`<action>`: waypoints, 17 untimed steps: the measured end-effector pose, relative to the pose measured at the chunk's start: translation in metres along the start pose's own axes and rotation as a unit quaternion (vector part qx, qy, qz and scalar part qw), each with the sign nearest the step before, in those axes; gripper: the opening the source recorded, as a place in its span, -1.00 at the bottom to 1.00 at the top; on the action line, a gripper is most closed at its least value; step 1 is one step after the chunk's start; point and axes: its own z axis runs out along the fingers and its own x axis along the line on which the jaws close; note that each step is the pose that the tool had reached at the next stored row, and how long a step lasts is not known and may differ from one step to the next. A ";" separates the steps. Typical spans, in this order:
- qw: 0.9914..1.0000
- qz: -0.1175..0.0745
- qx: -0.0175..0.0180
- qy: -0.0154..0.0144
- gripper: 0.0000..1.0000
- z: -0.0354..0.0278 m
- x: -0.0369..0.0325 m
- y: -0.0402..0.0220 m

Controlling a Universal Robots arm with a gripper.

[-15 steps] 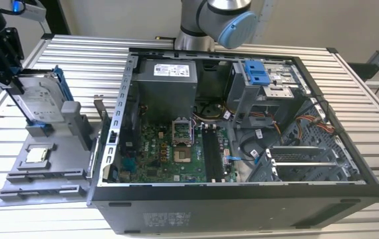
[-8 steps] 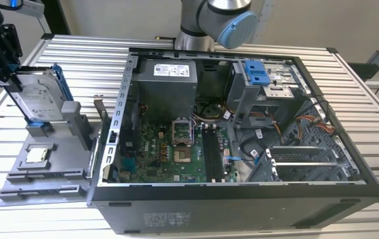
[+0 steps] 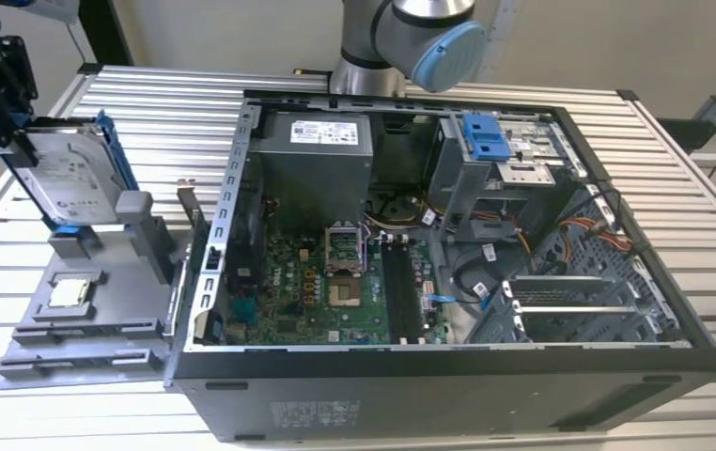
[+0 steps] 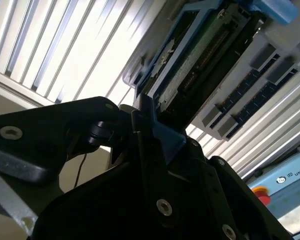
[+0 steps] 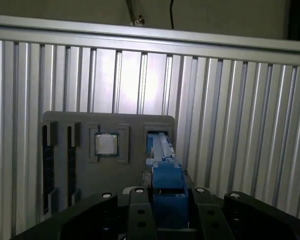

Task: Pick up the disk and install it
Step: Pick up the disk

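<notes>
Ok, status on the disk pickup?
Black gripper shut on silver-grey metal disk by blue plastic rail. Disk upright at grey plastic tray, outside open black computer case. Nothing seen in the way.

One disk (image 3: pixel 72 183), one processor chip (image 3: pixel 70 292), one computer case (image 3: pixel 459 381), one tray (image 3: pixel 76 362)

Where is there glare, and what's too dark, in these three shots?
First wrist view: glare washes the middle slats of the table; the end effector, shut on the disk, is dark. Second wrist view: the slats are blown out white, the end effector nearly black. Exterior view: even light, shadow inside the computer case.
</notes>
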 end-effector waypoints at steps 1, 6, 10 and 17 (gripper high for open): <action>1.000 0.000 0.000 0.000 -1.00 -0.0014 0.0000 0.0000; 1.000 0.000 0.000 0.000 -1.00 -0.0069 -0.0001 0.0000; 1.000 0.000 0.000 0.000 -1.00 -0.0112 -0.0002 0.0000; 1.000 0.000 0.000 0.000 -1.00 -0.0182 -0.0002 0.0000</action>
